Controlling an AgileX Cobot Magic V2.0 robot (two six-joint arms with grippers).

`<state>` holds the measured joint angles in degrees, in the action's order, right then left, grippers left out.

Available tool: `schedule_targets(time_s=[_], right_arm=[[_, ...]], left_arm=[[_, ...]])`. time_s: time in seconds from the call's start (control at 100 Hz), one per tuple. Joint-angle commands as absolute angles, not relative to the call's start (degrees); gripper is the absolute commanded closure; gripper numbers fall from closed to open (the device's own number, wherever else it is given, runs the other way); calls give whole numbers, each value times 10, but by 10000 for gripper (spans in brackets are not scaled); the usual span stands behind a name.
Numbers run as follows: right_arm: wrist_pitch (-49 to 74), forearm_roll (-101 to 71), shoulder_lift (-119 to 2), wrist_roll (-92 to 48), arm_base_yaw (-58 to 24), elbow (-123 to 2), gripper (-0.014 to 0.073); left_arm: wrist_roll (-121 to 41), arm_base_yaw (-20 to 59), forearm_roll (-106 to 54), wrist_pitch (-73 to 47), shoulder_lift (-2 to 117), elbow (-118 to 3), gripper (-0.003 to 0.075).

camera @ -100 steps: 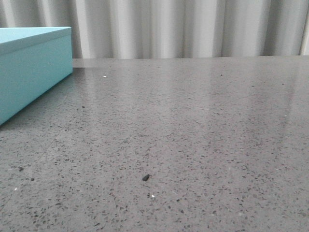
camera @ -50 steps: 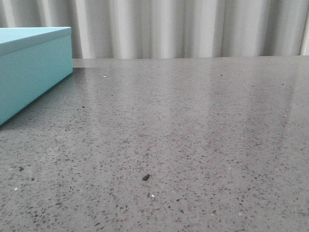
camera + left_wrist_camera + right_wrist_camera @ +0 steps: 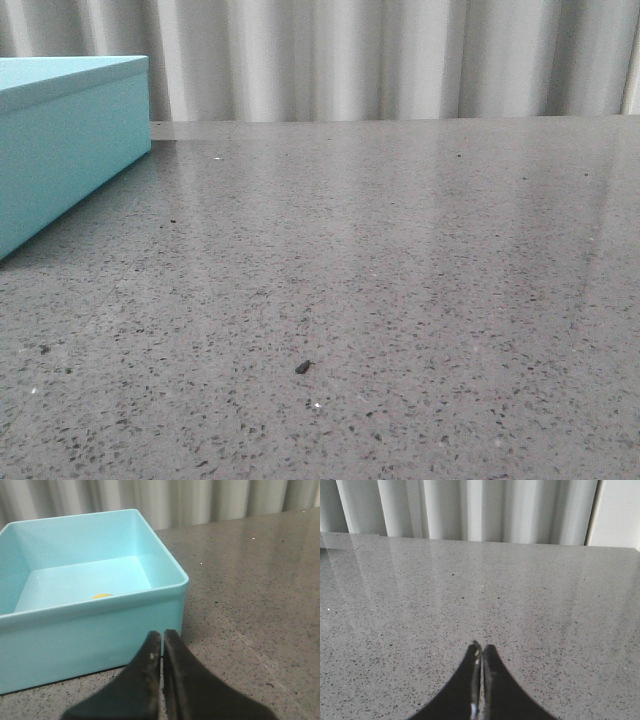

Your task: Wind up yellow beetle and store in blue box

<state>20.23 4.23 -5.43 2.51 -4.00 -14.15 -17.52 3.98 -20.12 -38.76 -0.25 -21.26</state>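
Blue box open, no lid on it, upper left of the left wrist frame; a yellow sliver on its floor, probably the yellow beetle, mostly hidden by the near wall. Left gripper fingers pressed together, empty, just before the box. Right gripper also closed, empty, over bare grey table.

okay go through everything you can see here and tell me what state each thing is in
blue box: open, no lid on it, upright on the table.
yellow beetle: inside the box, only a yellow sliver shows over the near wall.
left pincer: shut, empty, outside the box.
right pincer: shut, empty, over bare table.
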Motion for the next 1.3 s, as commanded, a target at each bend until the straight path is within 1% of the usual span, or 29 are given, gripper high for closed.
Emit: schedule_targets(time_s=[0.0,0.1,0.21,0.32,0.39,0.44,0.59,0.9,1.29], right_arm=[[158,49,-61,20,-40,-157,656],[158,49,-61,20,-40,-157,656],[158,49,-61,20,-40,-157,656],[158,49,-61,20,-40,-157,656],[158,49,-61,20,-40,-157,656],[158,49,-61,20,-40,-157,656],[158,49,-61,20,-40,-157,656],[158,49,-61,20,-40,-157,656],[156,49,-61,20,-40,-157,656]], left_arm=[[-169,38,-206,-339,-19,-224,741],[-169,38,-128,-292,-19,-204,741],[-163,38,-109,-152,-19,-160,741],[-102,38,-65,-7,-19,-105,741],[-65,38,-38,50,-19,-72,741],[-44,38,-37,66,-19,-46,741],[12,38,-33,66,-19,16,741],[12,38,-33,-160,-19,15,741],[12,38,-33,-160,-19,15,741]])
